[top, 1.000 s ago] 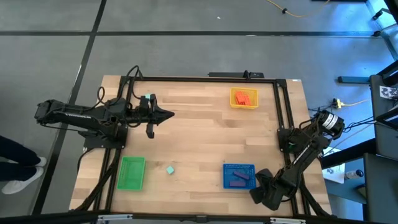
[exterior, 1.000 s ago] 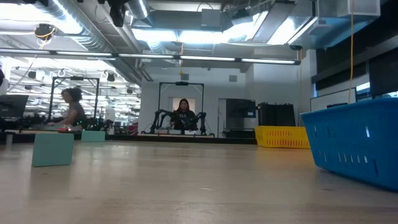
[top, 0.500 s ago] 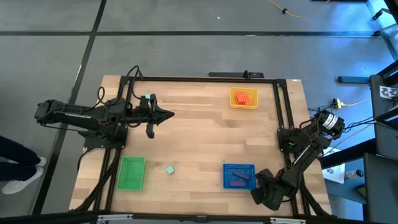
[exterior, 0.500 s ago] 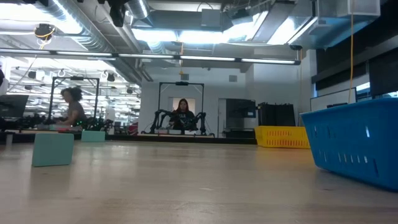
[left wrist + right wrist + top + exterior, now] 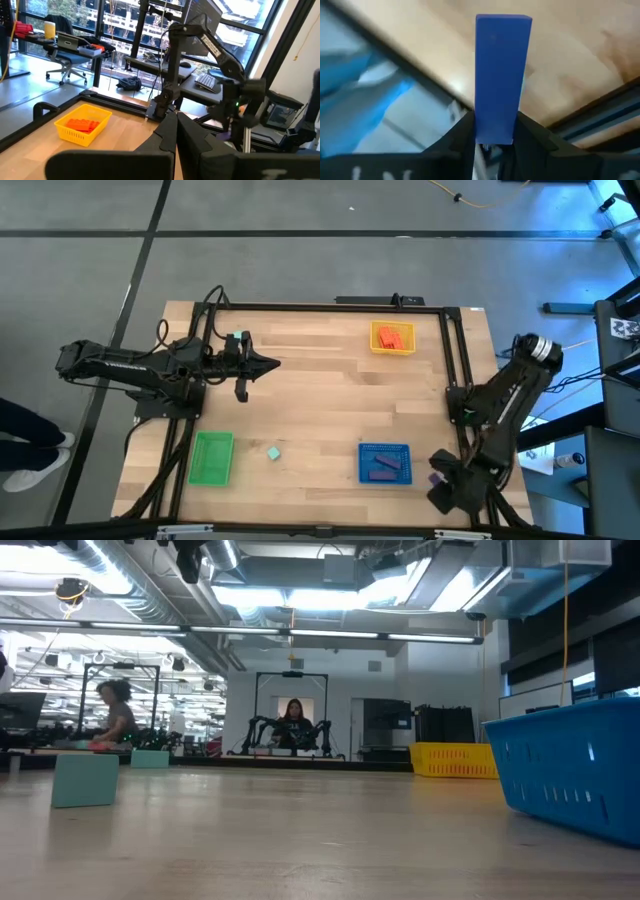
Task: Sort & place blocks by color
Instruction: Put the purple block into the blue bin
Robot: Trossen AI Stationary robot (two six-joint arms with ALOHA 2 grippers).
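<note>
1. The table (image 5: 320, 390) carries three trays: a yellow tray (image 5: 392, 338) at the far side with orange-red blocks (image 5: 392, 336) in it, a blue tray (image 5: 385, 463) near the right arm with purple blocks (image 5: 384, 467), and a green tray (image 5: 211, 457) near the left arm.
2. The left gripper (image 5: 272, 362) waits above the table's left part, fingers together, empty.
3. The right gripper (image 5: 438, 480) is beside the blue tray at the table's right edge, clamped on the lower end of a bar (image 5: 501, 75) that reads blue-purple in the wrist view and stands up between the fingers.
4. The bar looks rigid, light and smooth-faced; pinching its flat long sides should hold, though it could pivot if squeezed near one end.
5. One mint cube (image 5: 273, 452) lies loose between the green and blue trays. Probably just as stiff and light, best taken across two opposite flat faces.
</note>
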